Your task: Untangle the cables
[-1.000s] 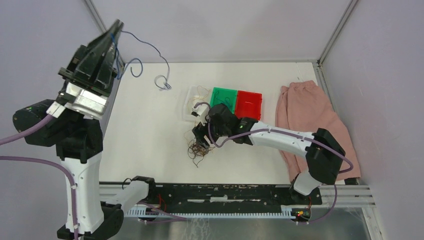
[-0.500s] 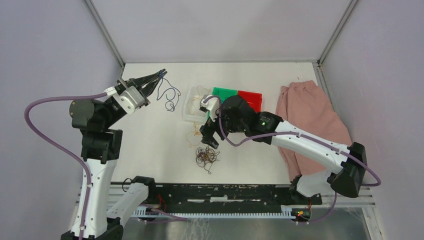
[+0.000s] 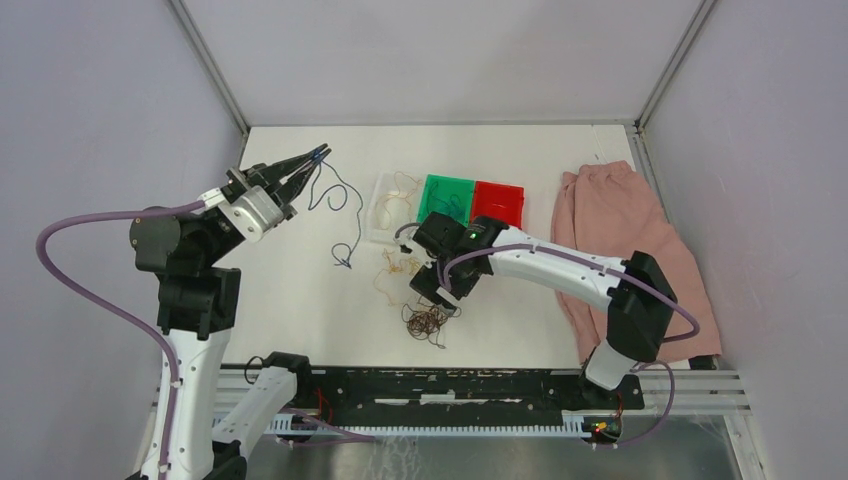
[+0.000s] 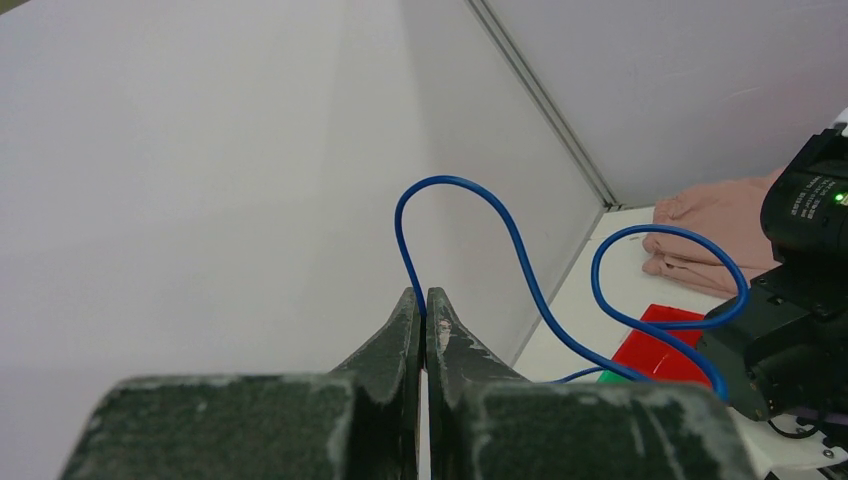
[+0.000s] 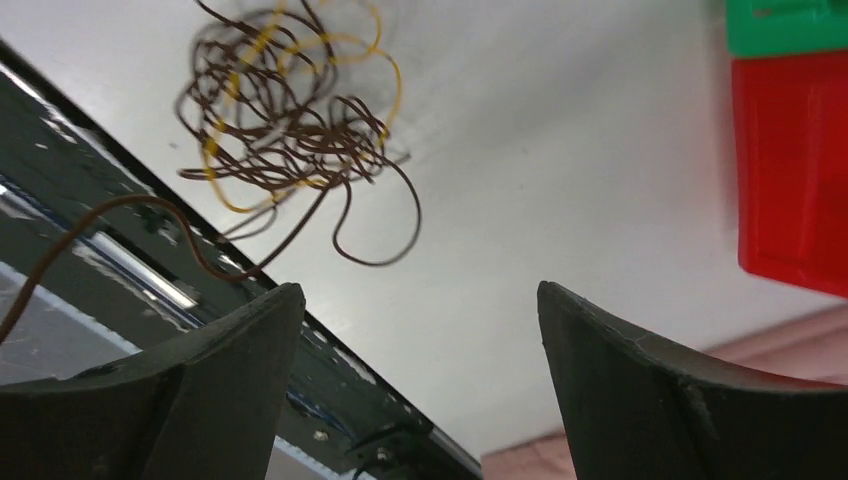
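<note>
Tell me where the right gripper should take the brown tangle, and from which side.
Grip the loose brown loop that juts out of the brown tangle toward the open right gripper, and come down from above. It lies flat and clear of the knotted mass, so a single strand would probably pull free.

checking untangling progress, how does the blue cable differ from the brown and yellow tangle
The blue cable is one separate strand in open loops; the brown and yellow tangle is many strands knotted into a clump. The blue cable is pinched in the shut left gripper and hangs from it; the brown and yellow tangle lies loose on the table, with the open right gripper beside it holding nothing. Both are thin, curly wire.
</note>
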Available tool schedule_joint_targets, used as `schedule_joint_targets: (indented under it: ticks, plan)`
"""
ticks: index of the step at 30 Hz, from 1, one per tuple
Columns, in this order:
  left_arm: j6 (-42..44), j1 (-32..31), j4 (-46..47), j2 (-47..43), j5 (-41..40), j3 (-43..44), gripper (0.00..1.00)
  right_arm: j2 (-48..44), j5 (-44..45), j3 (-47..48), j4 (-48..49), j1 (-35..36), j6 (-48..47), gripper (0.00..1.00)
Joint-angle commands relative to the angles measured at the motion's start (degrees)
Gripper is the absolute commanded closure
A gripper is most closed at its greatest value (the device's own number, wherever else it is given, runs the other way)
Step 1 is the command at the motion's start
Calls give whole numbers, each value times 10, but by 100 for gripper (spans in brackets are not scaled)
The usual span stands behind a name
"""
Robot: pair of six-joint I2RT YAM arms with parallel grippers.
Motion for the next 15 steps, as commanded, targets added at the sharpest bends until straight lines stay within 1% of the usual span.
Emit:
schedule_joint_targets:
  ticks: [1,3,4,5,6,8,9,10,12,15]
  plan:
    - [-31,2,10,-1,5,21,97,-5,91,49,-110,-4,28,7]
    - [-30,2,10,-1,3,20,97,-38,-18,40,-83,-14,29,7]
    - [-29,2,8,-2,2,21,97,-50,-54,39,-81,-15,29,7]
    - [-25,2,4,-2,1,21,97,-55,-66,39,-93,-15,23,8]
    - [-23,2,1,-1,2,22,97,-50,-46,46,-120,-13,16,8]
    - [-21,2,-1,-1,3,22,97,-7,124,74,-197,3,20,9]
    - [-22,2,-1,0,4,22,97,6,218,78,-221,8,28,10]
    - [-23,2,0,2,6,23,97,10,282,81,-226,11,39,9]
    - [-34,2,7,3,5,23,97,7,358,93,-217,16,60,10]
    - [-55,2,13,6,-1,30,97,3,441,118,-196,30,74,12]
